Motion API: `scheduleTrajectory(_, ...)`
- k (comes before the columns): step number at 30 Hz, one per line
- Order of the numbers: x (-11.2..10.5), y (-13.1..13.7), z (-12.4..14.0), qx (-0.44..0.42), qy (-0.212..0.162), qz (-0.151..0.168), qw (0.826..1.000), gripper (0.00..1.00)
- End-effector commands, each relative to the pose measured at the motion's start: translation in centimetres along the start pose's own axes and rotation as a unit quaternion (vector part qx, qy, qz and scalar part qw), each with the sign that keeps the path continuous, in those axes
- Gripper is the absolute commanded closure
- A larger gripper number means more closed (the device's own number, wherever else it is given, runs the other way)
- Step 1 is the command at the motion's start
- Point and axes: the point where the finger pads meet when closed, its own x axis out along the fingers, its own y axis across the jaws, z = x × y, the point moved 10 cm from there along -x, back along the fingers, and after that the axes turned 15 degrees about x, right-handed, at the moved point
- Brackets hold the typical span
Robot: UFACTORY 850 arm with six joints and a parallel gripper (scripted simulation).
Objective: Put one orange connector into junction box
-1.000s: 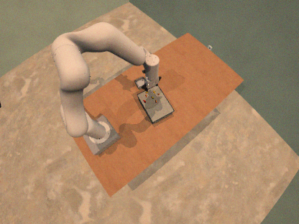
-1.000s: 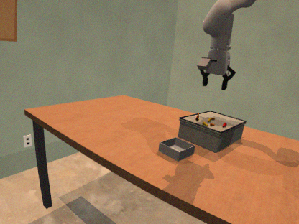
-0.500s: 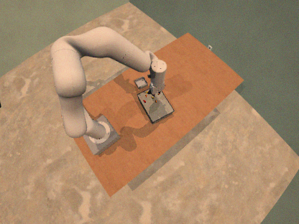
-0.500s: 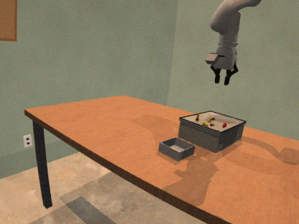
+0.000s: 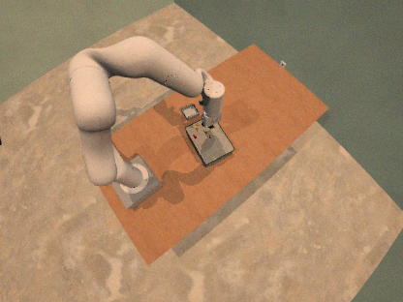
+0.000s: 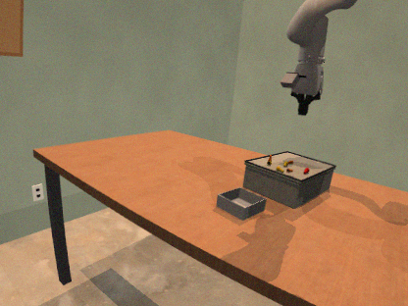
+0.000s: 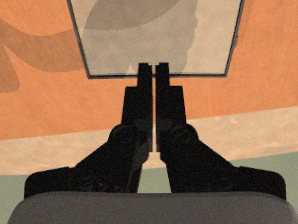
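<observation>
The grey tool case (image 6: 289, 180) stands on the table with several small connectors on its lid: orange ones (image 6: 269, 159), yellow ones (image 6: 287, 162) and a red one (image 6: 306, 171). The open steel junction box (image 6: 241, 202) sits beside the case and is empty; it also shows in the top view (image 5: 190, 112). My gripper (image 6: 303, 109) hangs high above the case, fingers shut together with nothing between them, as the wrist view (image 7: 153, 71) shows.
The case also shows from above (image 5: 209, 142), near the middle of the orange table. The arm's base (image 5: 132, 186) stands at the table's left edge. The table's front edge runs close to the box.
</observation>
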Motion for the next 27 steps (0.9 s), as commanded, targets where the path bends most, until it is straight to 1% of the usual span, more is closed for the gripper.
scheduleTrajectory(1, -0.1, 0.1, 0.0, 0.000, 0.000, 0.001, 1.000, 1.00)
scheduleTrajectory(12, -0.1, 0.1, 0.0, 0.000, 0.000, 0.001, 1.000, 1.00)
scheduleTrajectory(13, 0.0, 0.1, -0.1, -0.002, 0.000, 0.001, 1.000, 0.74)
scheduleTrajectory(14, 0.4, 0.4, -0.3, -0.013, 0.000, 0.001, 1.000, 0.74)
scheduleTrajectory(15, 1.3, 0.9, -0.9, -0.037, 0.000, 0.001, 0.999, 0.74)
scheduleTrajectory(17, 4.0, 2.3, -2.6, -0.104, 0.000, 0.001, 0.995, 0.74)
scheduleTrajectory(19, 5.1, 2.7, -3.3, -0.130, 0.000, 0.001, 0.991, 0.74)
scheduleTrajectory(25, 10.1, 4.4, -6.1, -0.241, 0.000, 0.001, 0.970, 0.74)
scheduleTrajectory(27, 10.1, 4.4, -6.1, -0.241, 0.000, 0.001, 0.970, 0.74)
